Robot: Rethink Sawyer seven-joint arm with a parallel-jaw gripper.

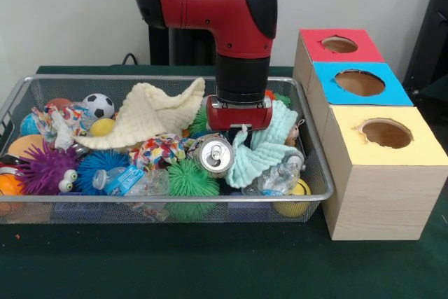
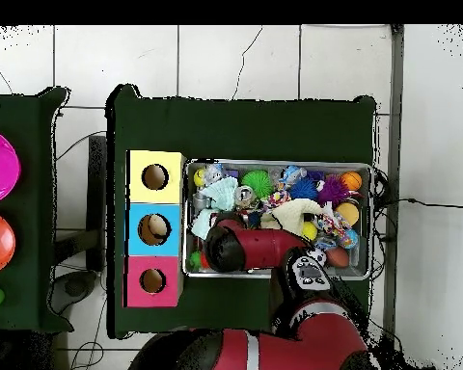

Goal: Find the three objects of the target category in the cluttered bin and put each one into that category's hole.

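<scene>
Only one of the three plush animals can be picked out with certainty, a tan one just right of the mint cloth in the front view; the wire-mesh bin (image 1: 316, 194) is piled deep, and the others are probably buried under the cloths and balls. An orange patch shows just behind the tool at the far side of the bin, but whether it is plush or a ball I cannot tell. Judging from their kind, the animals should be light, soft and squashy, forgiving of a hard pinch, and best taken across the body where the stuffing is thickest, not by a limb or tail that might slip free.

The tool (image 1: 239, 129) is sunk into the pile, and its tips are hidden among the clutter, so I cannot tell whether it is released or clenched on something. Just below it, toward the camera in the front view, lies a crushed drinks can (image 1: 213, 154), with a pale mint knitted cloth (image 1: 269, 146) touching the tool on one side and a cream knitted cloth (image 1: 155, 115) draped on the other. Green spiky balls (image 1: 190, 178), a purple spiky ball with googly eyes (image 1: 46, 170), a small football (image 1: 99, 105) and a plastic bottle (image 1: 124, 181) lie further out.

The red-topped hole (image 1: 339, 45) sits outside the bin, on the furthest box, beyond the blue-topped hole (image 1: 359, 82) and yellow-topped hole (image 1: 386, 133), all on the green worktop (image 1: 210, 264).
</scene>
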